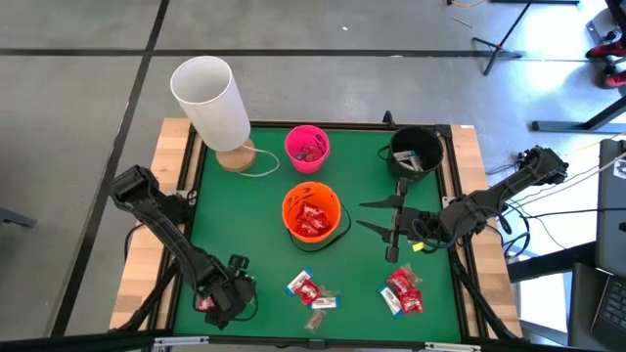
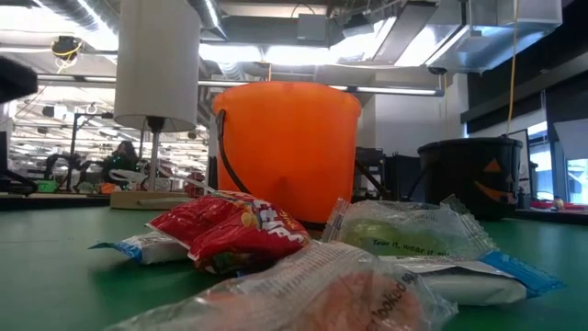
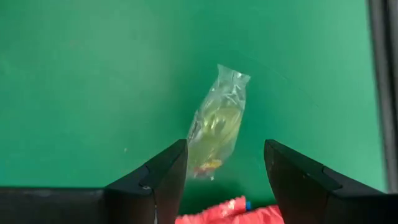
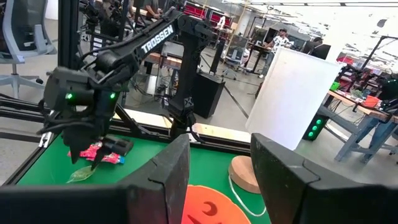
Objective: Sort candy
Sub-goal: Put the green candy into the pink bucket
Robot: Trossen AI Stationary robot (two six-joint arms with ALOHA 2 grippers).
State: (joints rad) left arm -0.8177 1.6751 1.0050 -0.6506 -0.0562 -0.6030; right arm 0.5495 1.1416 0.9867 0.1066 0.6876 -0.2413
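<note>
Green felt covers my work table (image 1: pixel 254 254), framed with pale wood, and a busy workshop lies behind it. At about 7 o'clock my left gripper (image 1: pixel 217 298) hangs low over a clear, pale yellowish wrapped sweet (image 3: pixel 216 124). Its fingers stand apart with nothing between them, so I judge it is lined up to pick this piece; a shiny red wrapped sweet (image 3: pixel 230 211) lies just under it.

At 11 o'clock a tall white cylinder lamp on a round wooden base (image 1: pixel 211 101) stands at the far edge. Near it, a small pink plastic bucket (image 1: pixel 306 148) holds a few sweets. The round orange plastic bucket (image 1: pixel 311 213) in the centre holds red ones, so each colour seems to have its bucket.

Loose candy (image 1: pixel 311 290) lies at 6 o'clock, and more (image 1: pixel 403 291) at 5 o'clock: crinkled red wrappers with white print.

A black plastic bucket (image 1: pixel 415 149) sits at 1 o'clock. My right gripper (image 1: pixel 377 216) waits at 3 o'clock, fingers apart and empty.
</note>
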